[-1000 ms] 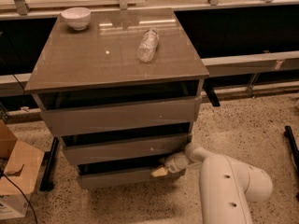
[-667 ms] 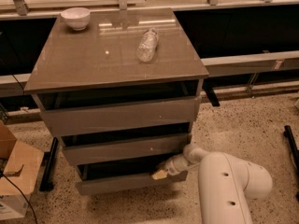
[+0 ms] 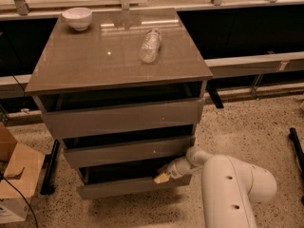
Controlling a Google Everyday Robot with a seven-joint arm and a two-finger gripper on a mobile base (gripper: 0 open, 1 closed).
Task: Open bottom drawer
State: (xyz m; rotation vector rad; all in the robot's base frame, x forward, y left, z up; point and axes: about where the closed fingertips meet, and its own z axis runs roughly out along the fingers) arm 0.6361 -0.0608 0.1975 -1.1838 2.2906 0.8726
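Observation:
The bottom drawer (image 3: 128,186) is the lowest of three taupe-grey fronts on the small cabinet (image 3: 118,56). It stands pulled out a little, with a dark gap above its front. My gripper (image 3: 162,176) is at the right end of that drawer's top edge, its pale tip against the front. My white arm (image 3: 232,184) reaches in from the lower right. The middle drawer (image 3: 128,151) and the top drawer (image 3: 123,118) sit above it, each also slightly out.
A white bowl (image 3: 77,18) and a plastic bottle (image 3: 150,45) lying on its side rest on the cabinet top. A cardboard box (image 3: 14,175) stands on the floor at left. Dark rails and black legs run behind and beside the cabinet.
The bottom drawer has come out slightly further, and my gripper has moved with its front edge toward the camera.

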